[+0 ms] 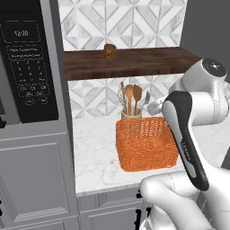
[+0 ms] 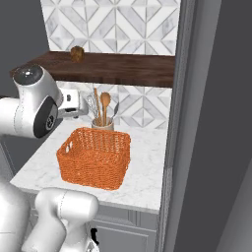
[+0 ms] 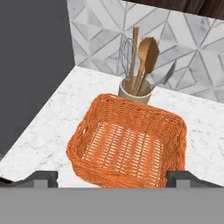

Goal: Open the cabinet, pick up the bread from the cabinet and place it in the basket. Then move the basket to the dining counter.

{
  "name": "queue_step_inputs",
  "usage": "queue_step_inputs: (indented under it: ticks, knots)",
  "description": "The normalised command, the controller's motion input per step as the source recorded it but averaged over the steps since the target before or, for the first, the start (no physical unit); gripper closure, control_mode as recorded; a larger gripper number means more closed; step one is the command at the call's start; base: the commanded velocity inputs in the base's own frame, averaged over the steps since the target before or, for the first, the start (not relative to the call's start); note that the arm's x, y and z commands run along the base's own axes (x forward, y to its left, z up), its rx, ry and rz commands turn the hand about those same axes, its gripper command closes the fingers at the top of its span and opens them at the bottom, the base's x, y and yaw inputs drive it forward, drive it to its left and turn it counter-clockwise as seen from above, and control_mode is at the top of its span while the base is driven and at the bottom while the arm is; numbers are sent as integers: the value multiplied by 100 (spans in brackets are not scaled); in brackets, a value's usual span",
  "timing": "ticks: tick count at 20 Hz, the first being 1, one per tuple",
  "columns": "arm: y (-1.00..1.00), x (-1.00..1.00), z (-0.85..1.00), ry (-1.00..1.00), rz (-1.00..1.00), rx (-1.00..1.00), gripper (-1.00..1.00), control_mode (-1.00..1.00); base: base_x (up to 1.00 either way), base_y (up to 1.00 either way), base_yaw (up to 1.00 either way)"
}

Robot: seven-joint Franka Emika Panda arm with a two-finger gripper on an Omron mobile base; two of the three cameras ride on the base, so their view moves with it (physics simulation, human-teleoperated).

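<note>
The cabinet stands open, its dark brown shelf board bare except for the bread, a small golden-brown lump at the back left of the board. Below it, the orange wicker basket sits empty on the white worktop. My gripper is open and holds nothing; its dark fingertips stand wide apart. It hangs above the basket's near rim, looking down into it. The hand is lower than the shelf and left of the utensil pot.
A cream pot of wooden spoons and a whisk stands just behind the basket against the tiled wall. The black microwave fills the left. A tall grey cabinet panel walls off the right. Grey framed lower cupboards sit below.
</note>
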Motion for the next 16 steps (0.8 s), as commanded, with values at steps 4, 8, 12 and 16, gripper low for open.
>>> queue_step_inputs:
  ticks: [4,8,12,16]
  knots:
    - [22,-3,89,-27,2,0,-100,-100,0,0,0]
    - [21,17,74,-3,-3,0,-100,-100,0,0,0]
    - [27,31,91,5,-1,0,-100,-100,0,0,0]
    - [44,12,81,1,0,1,-100,-100,0,0,0]
